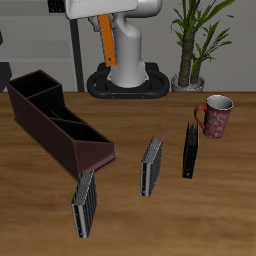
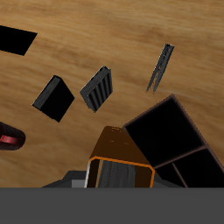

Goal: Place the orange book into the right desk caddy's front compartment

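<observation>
The orange book [image 1: 105, 40] hangs upright from my gripper [image 1: 104, 20], high above the back of the table, in front of the robot's base. In the wrist view the orange book [image 2: 116, 149] fills the space between my gripper's [image 2: 119, 180] jaws, which are shut on it. The right desk caddy [image 1: 50, 120], a long dark maroon box with dividers, lies diagonally on the table, its sloped end toward the table's front edge. It lies below the held book and off to one side. The wrist view shows the caddy's [image 2: 179, 114] open compartments just beside the book.
Two grey ribbed books stand on the table: one [image 1: 84, 203] by the caddy's sloped end, one [image 1: 151, 165] mid-table. A thin black book [image 1: 190, 150] stands beside a red mug [image 1: 214, 115]. A potted plant [image 1: 195, 40] stands at the back.
</observation>
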Controlling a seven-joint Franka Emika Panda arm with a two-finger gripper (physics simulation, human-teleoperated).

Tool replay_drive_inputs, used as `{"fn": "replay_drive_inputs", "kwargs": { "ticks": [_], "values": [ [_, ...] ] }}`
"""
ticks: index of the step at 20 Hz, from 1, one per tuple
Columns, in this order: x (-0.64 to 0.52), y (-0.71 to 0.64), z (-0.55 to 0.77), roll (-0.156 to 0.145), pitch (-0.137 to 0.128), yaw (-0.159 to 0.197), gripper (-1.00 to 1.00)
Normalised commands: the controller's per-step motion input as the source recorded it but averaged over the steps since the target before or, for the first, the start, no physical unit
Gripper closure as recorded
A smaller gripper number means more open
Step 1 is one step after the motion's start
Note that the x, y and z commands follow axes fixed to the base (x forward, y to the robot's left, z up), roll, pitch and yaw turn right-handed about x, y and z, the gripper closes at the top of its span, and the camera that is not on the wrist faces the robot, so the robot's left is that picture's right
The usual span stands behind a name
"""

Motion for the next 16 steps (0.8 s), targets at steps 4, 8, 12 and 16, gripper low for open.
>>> {"fn": "replay_drive_inputs", "kwargs": {
  "ticks": [4, 8, 12, 16],
  "values": [
    [-0.04, -0.51, -0.32, -0.075, 0.041, 0.116, 1.0],
    [-0.06, -0.56, -0.24, -0.082, 0.051, 0.055, 1.0],
    [-0.14, -0.33, -0.08, -0.06, -0.005, 0.082, 1.0],
    [-0.14, -0.22, -0.11, -0.034, 0.0, 0.098, 1.0]
  ]
}}
